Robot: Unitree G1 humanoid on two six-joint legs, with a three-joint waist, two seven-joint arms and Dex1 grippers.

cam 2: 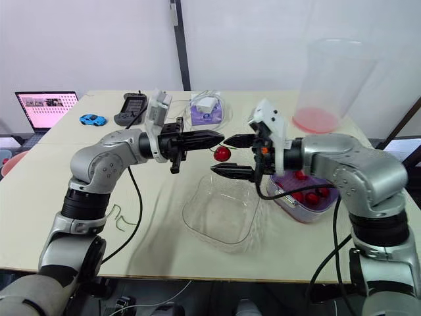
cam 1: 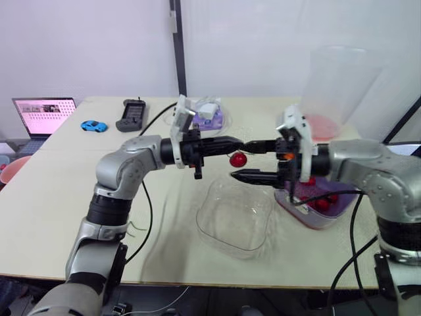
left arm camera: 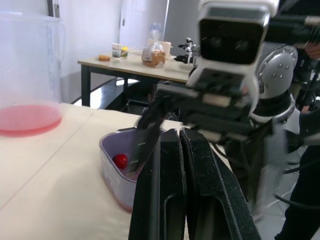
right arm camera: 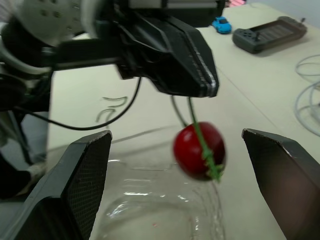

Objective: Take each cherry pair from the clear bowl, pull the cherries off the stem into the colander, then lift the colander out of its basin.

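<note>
My left gripper is shut on the green stem of a red cherry, which hangs below its tips above the table. My right gripper is open, one finger on each side of the cherry and not touching it. The empty clear bowl sits just below and in front. The purple colander in its basin, under my right forearm, holds several loose cherries; one cherry shows in the left wrist view.
A tall clear container with a pink base stands at the back right. A laptop, blue toy car and black controller lie at the back left. A small purple packet with a coiled cable sits mid-back. Loose stems lie near my left arm.
</note>
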